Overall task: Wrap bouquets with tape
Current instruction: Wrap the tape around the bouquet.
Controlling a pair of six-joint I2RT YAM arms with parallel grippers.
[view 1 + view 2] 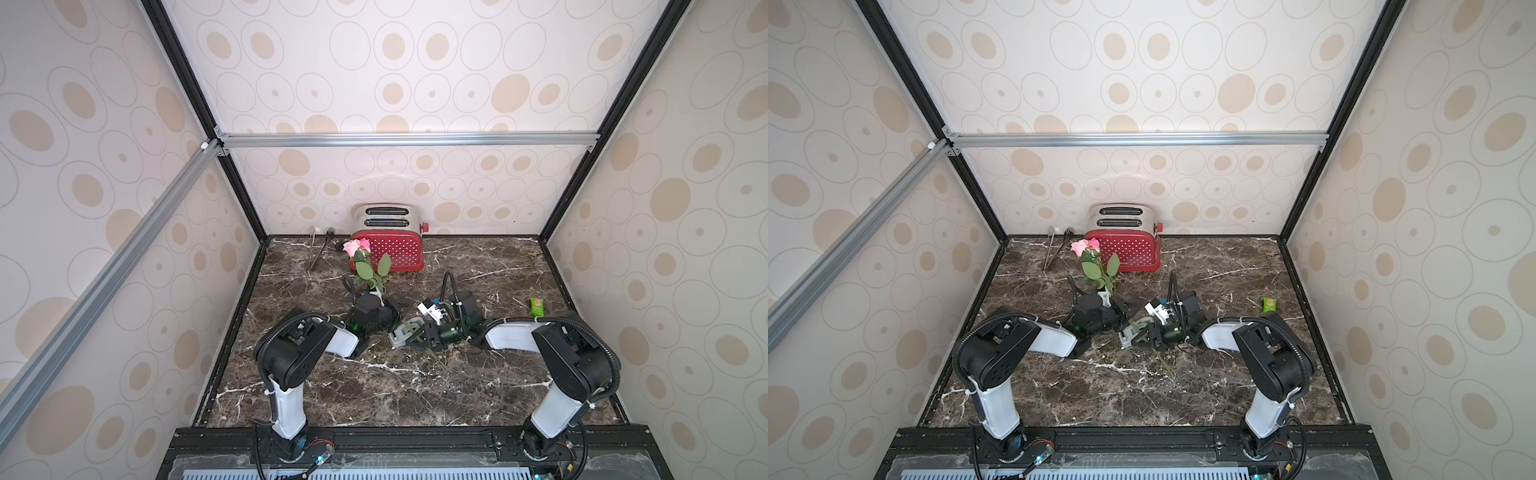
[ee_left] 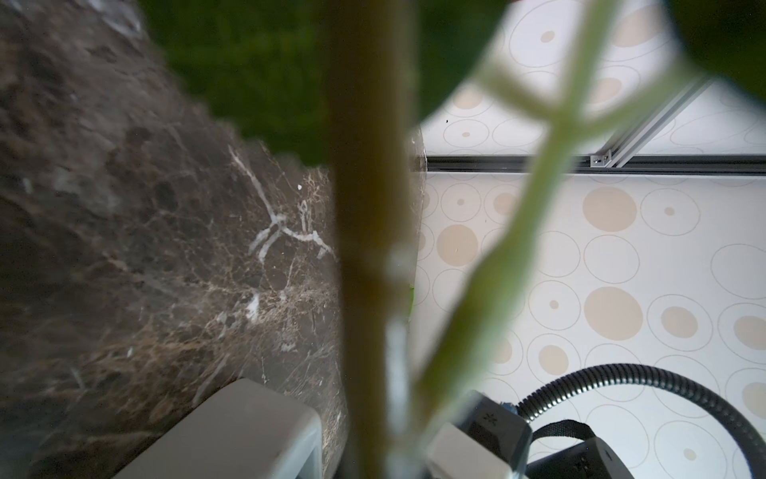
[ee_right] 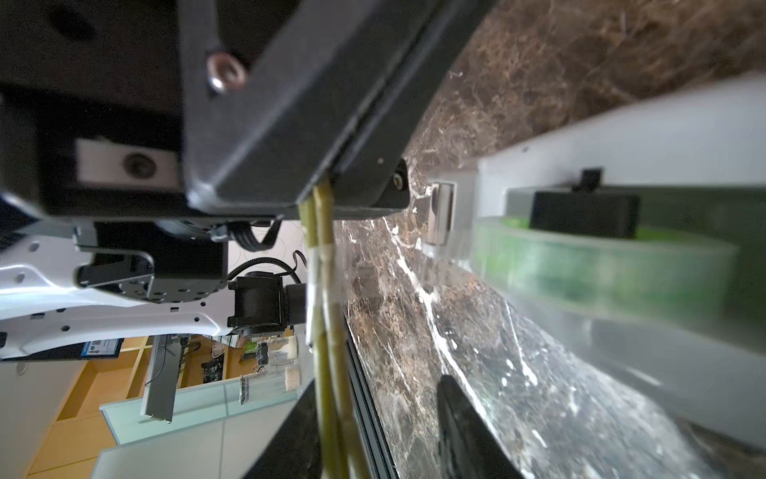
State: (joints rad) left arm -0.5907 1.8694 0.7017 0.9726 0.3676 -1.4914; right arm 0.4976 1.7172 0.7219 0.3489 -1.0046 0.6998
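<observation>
Pink roses with broad green leaves and long thin green stems, the bouquet (image 1: 368, 268) (image 1: 1096, 268), lie across the table's middle, heads toward the back wall. The left gripper (image 1: 395, 316) (image 1: 1123, 312) is pressed together on the stems (image 3: 325, 290) below the leaves. The stem ends run on past the small grey tape dispenser (image 1: 400, 336) (image 1: 1130, 332), whose greenish roll (image 3: 601, 269) faces them. The right gripper (image 1: 417, 332) is open around the stems, beside the dispenser. A red dotted toaster (image 1: 388, 249) stands just behind the blooms, with metal tongs (image 1: 318, 249) beside it. A bright green packet (image 1: 536, 306) lies well apart, near the right wall. Dark marble tabletop (image 1: 374, 395) stretches broadly toward the front rail.
</observation>
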